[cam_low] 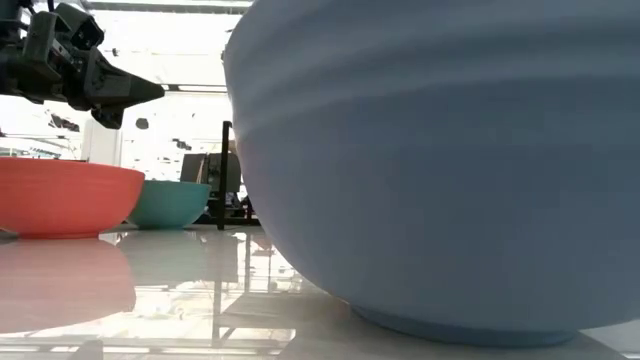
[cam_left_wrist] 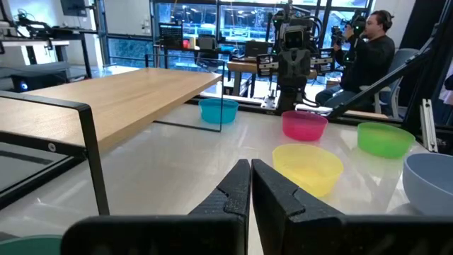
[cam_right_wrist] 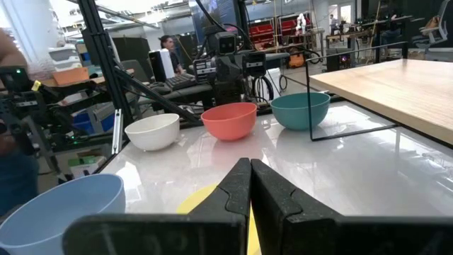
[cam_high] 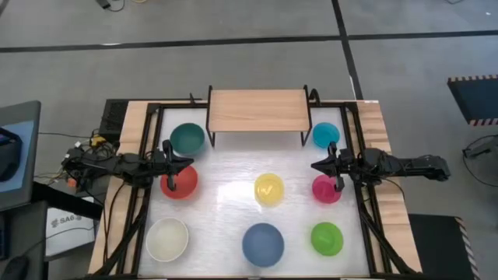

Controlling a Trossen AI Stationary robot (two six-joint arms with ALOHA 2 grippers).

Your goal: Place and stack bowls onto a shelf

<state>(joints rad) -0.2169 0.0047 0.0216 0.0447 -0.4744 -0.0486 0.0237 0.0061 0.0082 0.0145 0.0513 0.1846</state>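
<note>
The light-wood shelf (cam_high: 257, 110) stands on black legs at the table's far middle, its top bare. All the bowls sit on their bases on the white tabletop: dark teal (cam_high: 187, 138), cyan (cam_high: 325, 134), red (cam_high: 179, 181), yellow (cam_high: 268, 189), magenta (cam_high: 326, 189), white (cam_high: 167, 239), blue (cam_high: 262, 243) and lime green (cam_high: 327, 238). My left gripper (cam_high: 187, 162) is shut, held level above the red bowl's far rim and pointing right. My right gripper (cam_high: 315, 166) is shut too, level above the magenta bowl's far edge and pointing left. Neither holds anything.
A black frame (cam_high: 148, 179) runs along the table's left and right sides, with wooden strips outside it. In the low view the blue bowl (cam_low: 440, 170) fills most of the picture. People and equipment (cam_left_wrist: 368, 49) show in the room beyond the table.
</note>
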